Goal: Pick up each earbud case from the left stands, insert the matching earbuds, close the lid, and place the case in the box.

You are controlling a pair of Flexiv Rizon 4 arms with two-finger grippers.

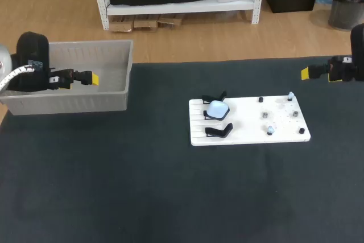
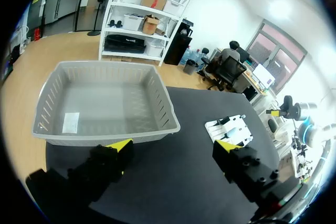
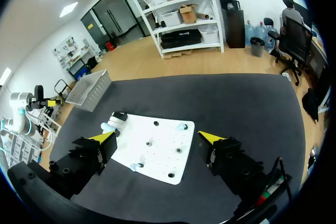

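Observation:
A pale blue earbud case rests between black stands at the left end of the white board. Two small earbuds stand on pegs at the board's right end. My left gripper hangs open over the grey box, far left of the board. My right gripper is open and empty, behind the board's right end. In the right wrist view the board lies under the open gripper, with the case and an earbud showing.
The grey box sits at the table's back left corner, with only a small label on its floor. Dark mat covers the table around the board. Several short black pegs dot the board's right half.

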